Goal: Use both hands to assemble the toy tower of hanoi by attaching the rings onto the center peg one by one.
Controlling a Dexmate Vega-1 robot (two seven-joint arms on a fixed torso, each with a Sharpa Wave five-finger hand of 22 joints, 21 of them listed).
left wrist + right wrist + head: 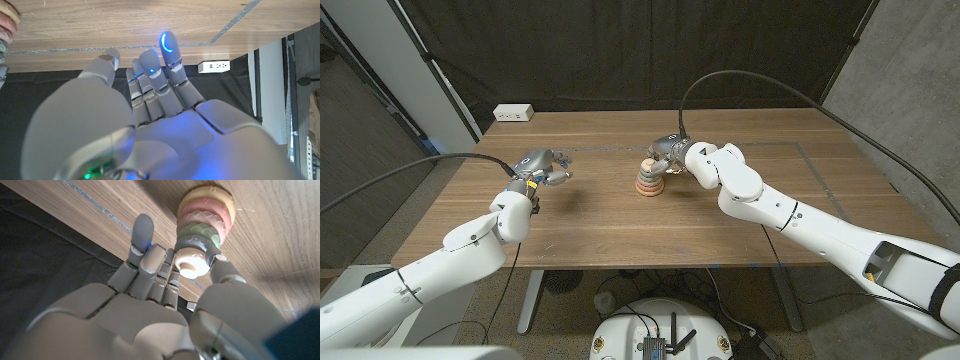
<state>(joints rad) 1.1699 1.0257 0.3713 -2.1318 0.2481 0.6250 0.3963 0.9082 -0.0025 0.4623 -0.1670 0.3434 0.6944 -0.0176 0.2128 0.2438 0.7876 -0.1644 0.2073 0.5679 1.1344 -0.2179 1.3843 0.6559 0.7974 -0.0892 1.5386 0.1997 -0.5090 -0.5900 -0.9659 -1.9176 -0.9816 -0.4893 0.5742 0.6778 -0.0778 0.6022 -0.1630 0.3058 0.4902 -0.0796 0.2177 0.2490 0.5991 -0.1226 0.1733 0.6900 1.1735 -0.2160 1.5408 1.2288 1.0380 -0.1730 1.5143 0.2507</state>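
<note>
Five rings (pixel 202 225) stacked on one peg (pixel 192 262), right hand (pixel 667 152) pinching its top; left hand (pixel 542 168) spread, empty.

**Wooden table and its load**

Stood as a brown wooden table (pixel 620 220) with visible grain, marked by a thin grey taped line (pixel 815 165) running along the far side and down the right. Carried 1 toy tower (pixel 649 180) near the middle, toward the far half: stacked rings in cream, pink, green and grey, topped by a pale rounded cap (pixel 192 262). Held a white power strip (pixel 513 113) at the far left corner, whether on the top or just behind it unclear.
</note>
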